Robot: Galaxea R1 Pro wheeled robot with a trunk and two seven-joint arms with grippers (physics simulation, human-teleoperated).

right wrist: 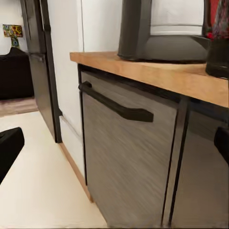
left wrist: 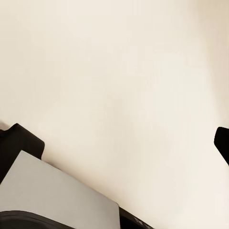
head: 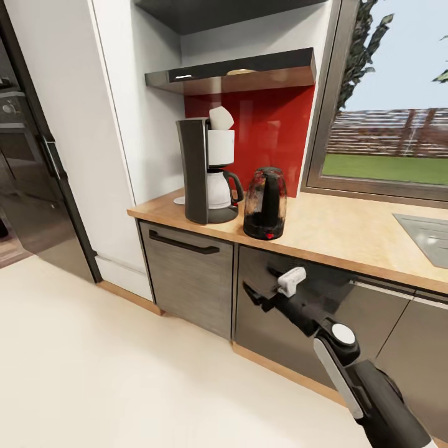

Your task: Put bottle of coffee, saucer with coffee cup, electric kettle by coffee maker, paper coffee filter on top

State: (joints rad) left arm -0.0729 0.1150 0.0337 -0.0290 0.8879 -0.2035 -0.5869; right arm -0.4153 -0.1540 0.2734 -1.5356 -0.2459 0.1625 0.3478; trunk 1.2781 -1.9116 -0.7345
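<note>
The black coffee maker (head: 204,177) stands on the kitchen countertop (head: 336,233), with a pale paper coffee filter (head: 221,117) on top of it. The electric kettle (head: 266,204) is right beside it. A sliver of the white saucer (head: 179,200) shows behind the machine. The kitchen shelf (head: 249,68) hangs above; a small tan shape on it cannot be identified. The bottle of coffee and the coffee cup are hidden. My right gripper (head: 261,283) is open and empty, low in front of the cabinet fronts. In its wrist view (right wrist: 114,145) it faces the grey cabinet front below the coffee maker. My left gripper (left wrist: 119,140) is open over bare floor.
Dark grey cabinet fronts with a black bar handle (head: 183,244) run under the worktop. A dark tall fridge (head: 37,180) stands at the left, a window (head: 392,143) at the right, and a sink edge (head: 429,233) at the far right. Cream floor (head: 124,373) lies open in front.
</note>
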